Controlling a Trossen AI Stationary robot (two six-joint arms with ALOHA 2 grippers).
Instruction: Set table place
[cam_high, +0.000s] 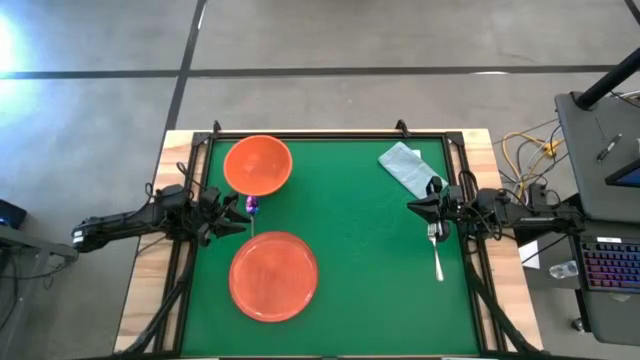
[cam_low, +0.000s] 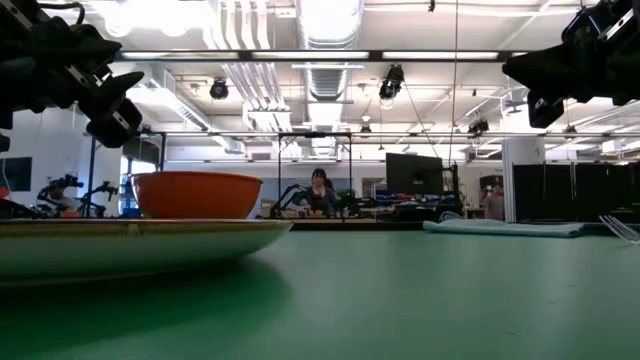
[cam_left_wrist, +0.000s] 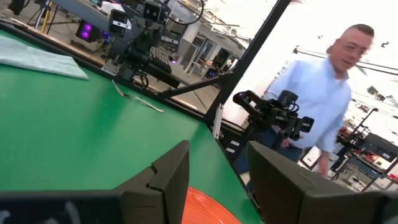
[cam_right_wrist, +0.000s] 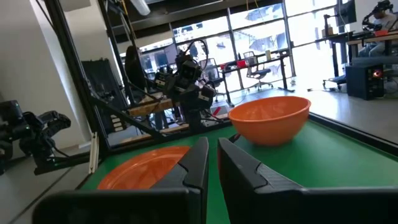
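The flat orange plate (cam_high: 273, 275) lies at the table's near left, and the orange bowl (cam_high: 258, 165) stands behind it at the far left. The purple-ended spoon (cam_high: 251, 205) lies between them. The silver fork (cam_high: 436, 250) lies at the right. My left gripper (cam_high: 235, 215) hovers open and empty above the table, by the spoon, over the plate's far edge (cam_left_wrist: 208, 210). My right gripper (cam_high: 415, 207) hovers shut and empty above the table, near the fork's tines. In the low view both grippers (cam_low: 110, 110) (cam_low: 555, 80) are well above the green top.
A pale blue-green folded cloth (cam_high: 408, 168) lies at the far right. Black rail frames run along the table's left and right edges (cam_high: 195, 180). A person in a light blue shirt (cam_left_wrist: 323, 93) stands beyond the table. The green middle (cam_high: 360, 240) holds nothing.
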